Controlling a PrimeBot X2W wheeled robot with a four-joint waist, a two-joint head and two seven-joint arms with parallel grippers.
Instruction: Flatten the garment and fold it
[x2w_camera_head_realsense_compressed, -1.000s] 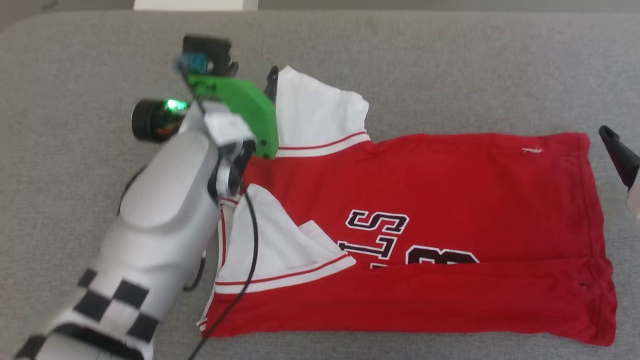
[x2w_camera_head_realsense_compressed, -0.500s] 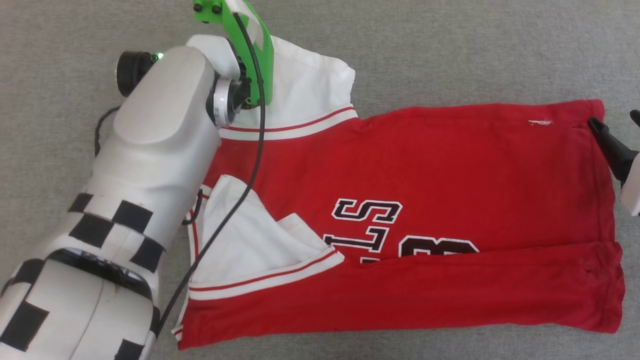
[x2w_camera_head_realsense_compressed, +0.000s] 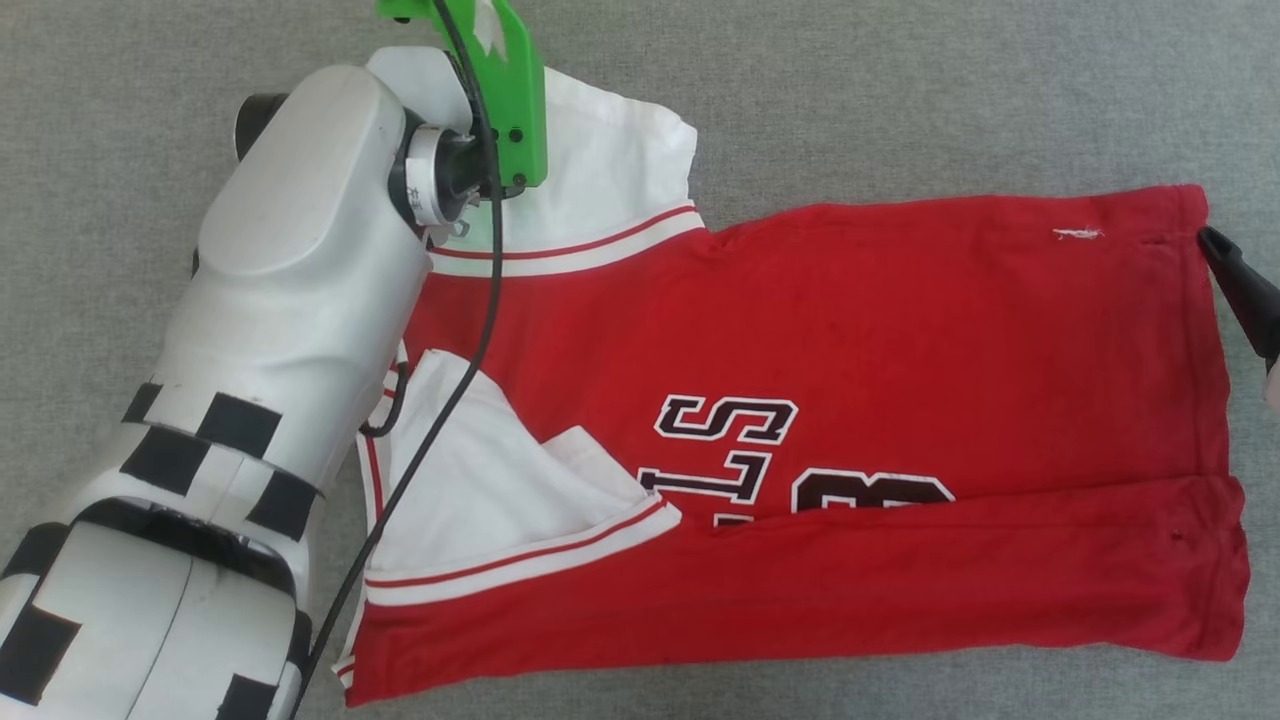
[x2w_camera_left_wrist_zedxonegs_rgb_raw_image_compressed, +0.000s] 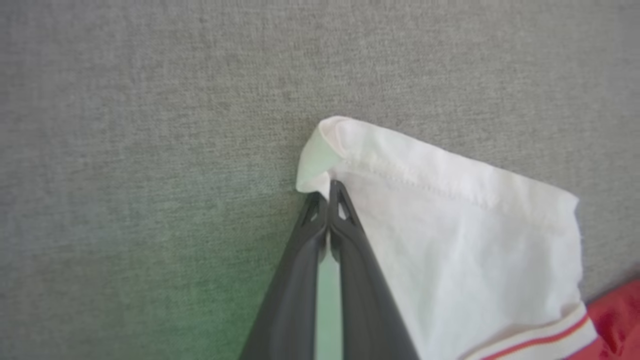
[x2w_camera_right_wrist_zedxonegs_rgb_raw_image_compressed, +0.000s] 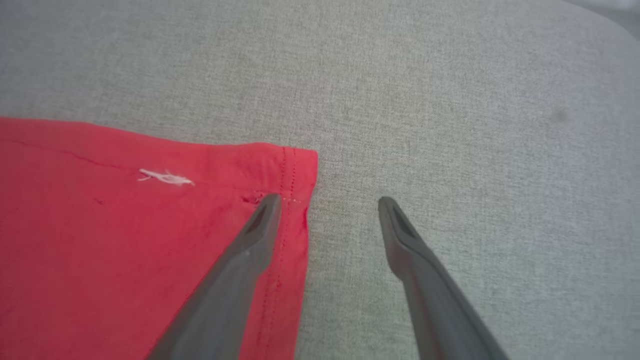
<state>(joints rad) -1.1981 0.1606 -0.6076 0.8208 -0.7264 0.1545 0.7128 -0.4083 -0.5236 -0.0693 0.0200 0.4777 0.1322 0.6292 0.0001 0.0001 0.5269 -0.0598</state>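
Across the frame's middle, the garment (x2w_camera_head_realsense_compressed: 850, 330) lies spread on the grey surface (x2w_camera_head_realsense_compressed: 900, 90). The left gripper (x2w_camera_left_wrist_zedxonegs_rgb_raw_image_compressed: 327, 192) pinches its white sleeve (x2w_camera_left_wrist_zedxonegs_rgb_raw_image_compressed: 450, 240) corner at upper left. The right gripper (x2w_camera_right_wrist_zedxonegs_rgb_raw_image_compressed: 330, 202) stands wide, straddling the red hem corner at the right edge.

Head cam looks down on garment (x2w_camera_head_realsense_compressed: 850, 330); 2 close wrist cams each share 1 far corner.

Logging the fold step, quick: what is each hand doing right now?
Left hand: closed, pinching the garment's white sleeve corner.
Right hand: open at the red hem corner, holding nothing.
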